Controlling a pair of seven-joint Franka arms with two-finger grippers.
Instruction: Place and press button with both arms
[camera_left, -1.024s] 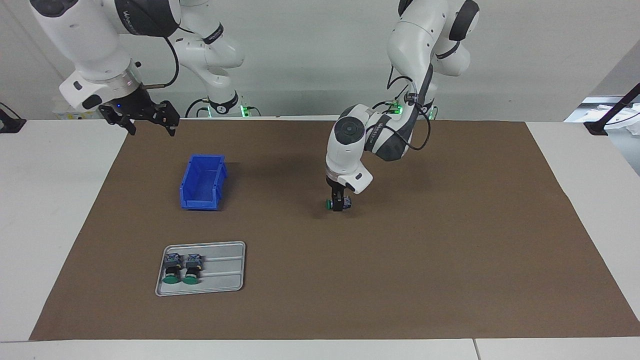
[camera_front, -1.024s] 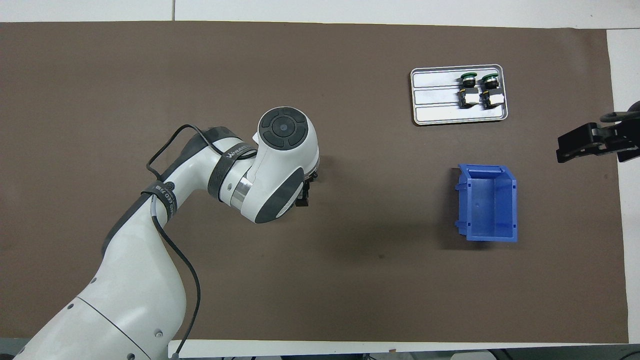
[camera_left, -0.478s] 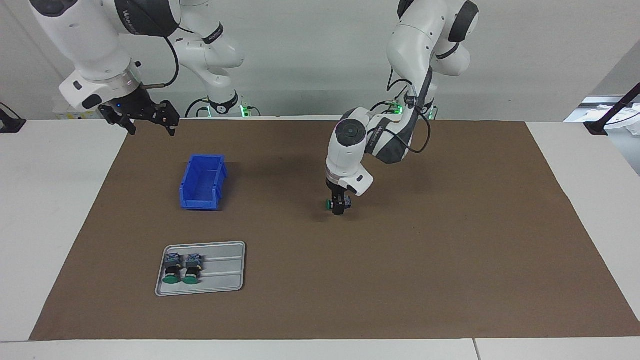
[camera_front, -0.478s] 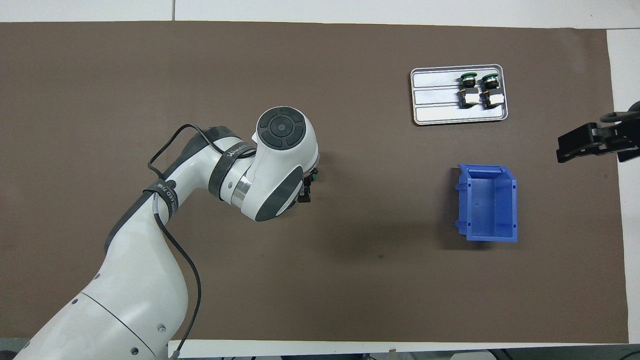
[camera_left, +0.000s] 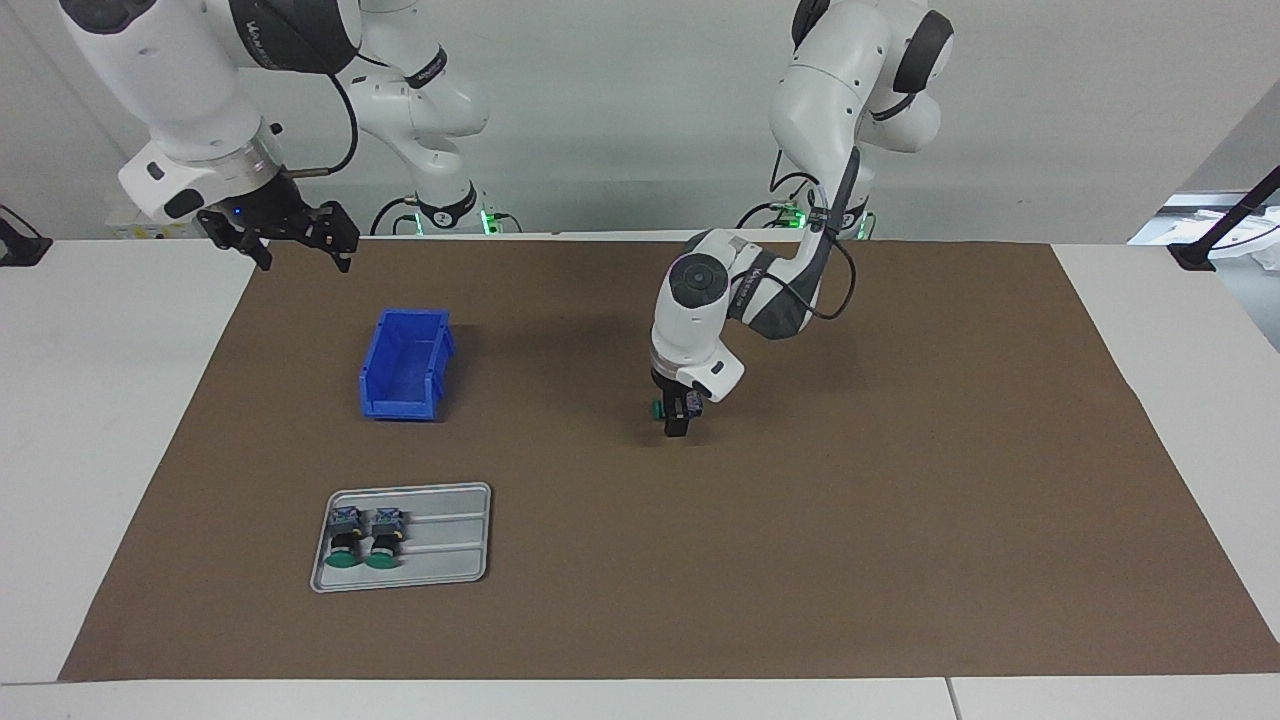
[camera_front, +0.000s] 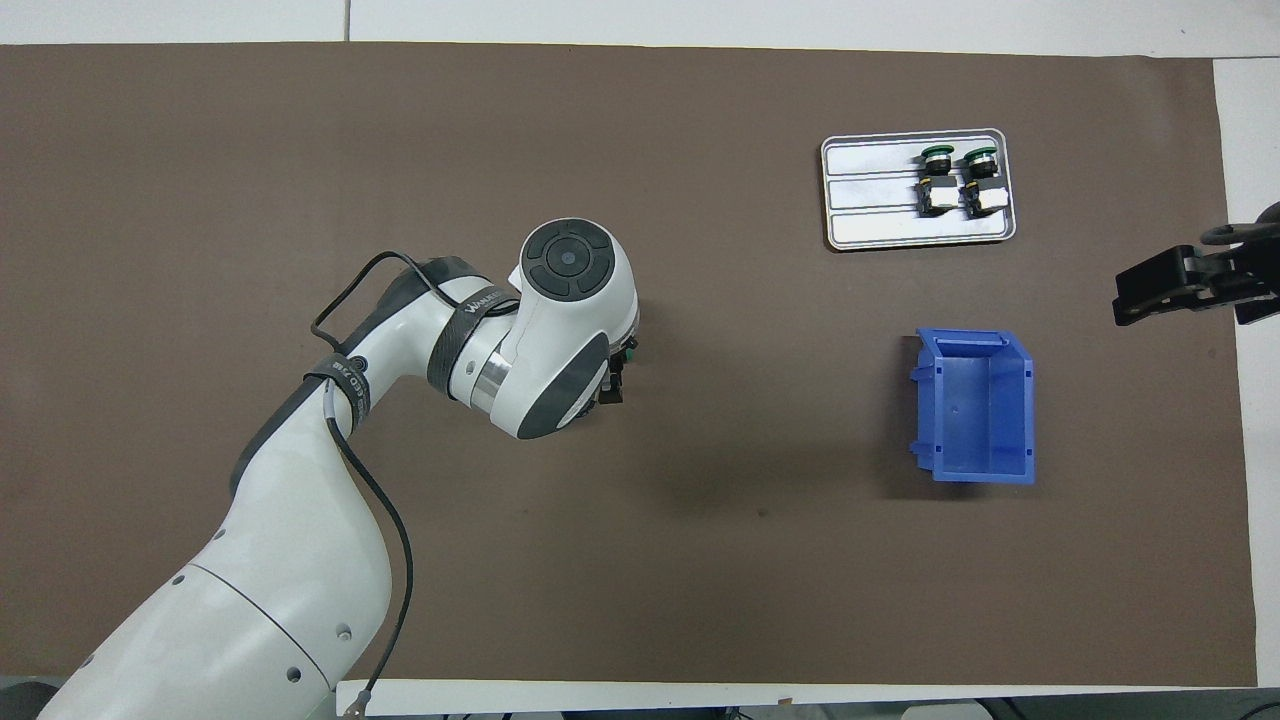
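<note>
My left gripper (camera_left: 678, 418) is still open, just starting to close around a button (camera_left: 664, 408) that lies on its side on the middle of the brown mat, its green cap toward the right arm's end. In the overhead view the left wrist covers most of the gripper (camera_front: 612, 378); only a sliver of the green cap (camera_front: 630, 352) shows. Two more identical buttons (camera_left: 365, 537) lie side by side in the grey tray (camera_left: 450, 560). My right gripper (camera_left: 285, 232) waits raised over the mat's edge at the right arm's end, fingers spread, empty; it also shows in the overhead view (camera_front: 1185, 283).
A blue open bin (camera_left: 405, 365) stands on the mat between the tray and the robots, also seen from overhead (camera_front: 975, 405). The tray in the overhead view (camera_front: 870, 205) lies farther from the robots. The brown mat (camera_left: 900, 520) covers most of the table.
The left gripper has sunk a little closer to the mat with its open fingers coming down around the button, and the left elbow has shifted slightly. The right arm has not moved.
</note>
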